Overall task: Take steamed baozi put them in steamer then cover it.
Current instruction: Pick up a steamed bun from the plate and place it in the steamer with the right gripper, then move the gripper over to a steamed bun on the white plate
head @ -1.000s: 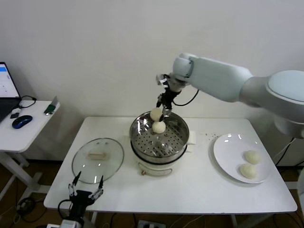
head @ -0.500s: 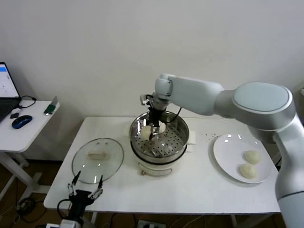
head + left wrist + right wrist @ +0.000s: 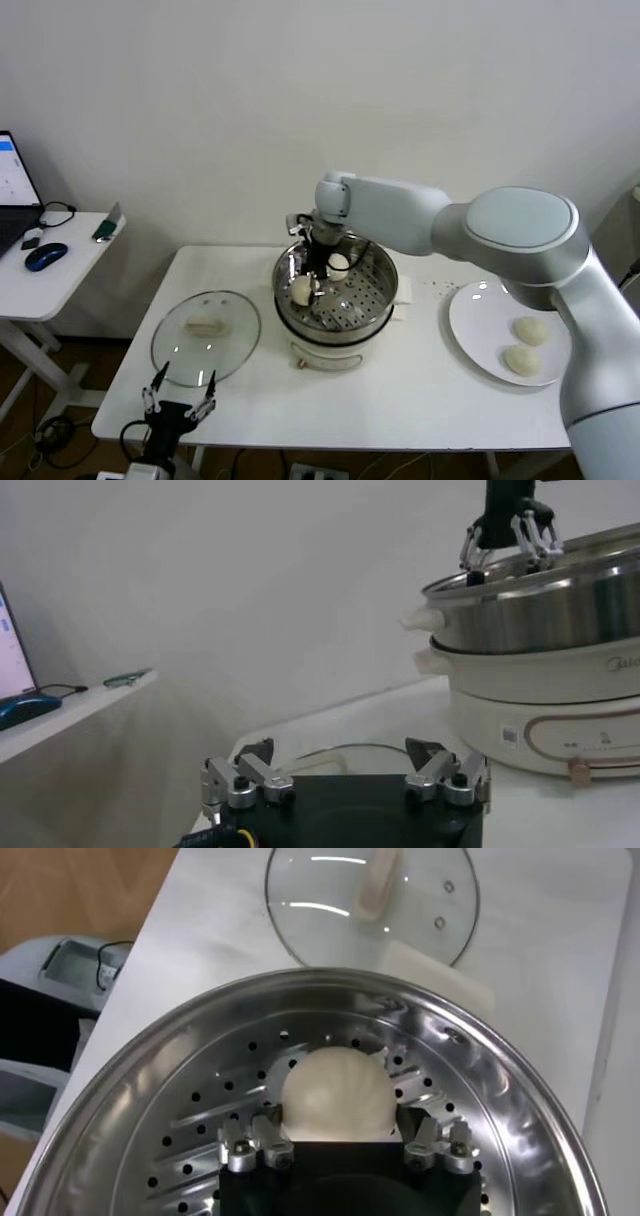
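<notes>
Left gripper (image 3: 178, 405) hangs spread above the table's (image 3: 400, 390) front edge near the cover (image 3: 206, 335), while the right gripper (image 3: 316, 283) stands spread inside the steamer (image 3: 336, 300) around one steamed baozi (image 3: 335, 1093) lying on the perforated tray, with another bun (image 3: 339, 263) behind it.

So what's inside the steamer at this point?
Two steamed baozi lie on the perforated tray inside the steamer, with the right gripper open over the nearer one. The arm hides part of the tray, and nothing below the tray shows.
</notes>
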Robot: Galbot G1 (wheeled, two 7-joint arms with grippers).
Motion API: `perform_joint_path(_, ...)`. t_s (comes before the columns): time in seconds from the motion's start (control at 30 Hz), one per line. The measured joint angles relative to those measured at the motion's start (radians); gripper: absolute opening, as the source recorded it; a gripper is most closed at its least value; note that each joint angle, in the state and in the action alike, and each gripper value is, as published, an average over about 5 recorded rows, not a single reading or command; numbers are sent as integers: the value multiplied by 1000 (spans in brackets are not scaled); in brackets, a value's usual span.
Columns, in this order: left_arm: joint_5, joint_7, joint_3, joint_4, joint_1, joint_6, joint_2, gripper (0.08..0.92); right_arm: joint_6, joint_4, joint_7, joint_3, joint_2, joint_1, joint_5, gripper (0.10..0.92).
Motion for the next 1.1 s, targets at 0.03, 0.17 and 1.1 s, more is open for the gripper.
perform_joint_path(0.03, 0, 0, 0, 0, 0, 0, 0, 823, -1, 2, 0, 0, -2, 1, 0, 821)
perform_joint_path(0.17, 1, 0, 0, 0, -1, 1, 0, 823, -2, 18, 0, 5, -16, 12, 1, 823)
perform_joint_path(1.1, 31, -2, 7, -5, 5, 16, -4, 823, 28, 441, -40, 11, -686, 217, -221, 823)
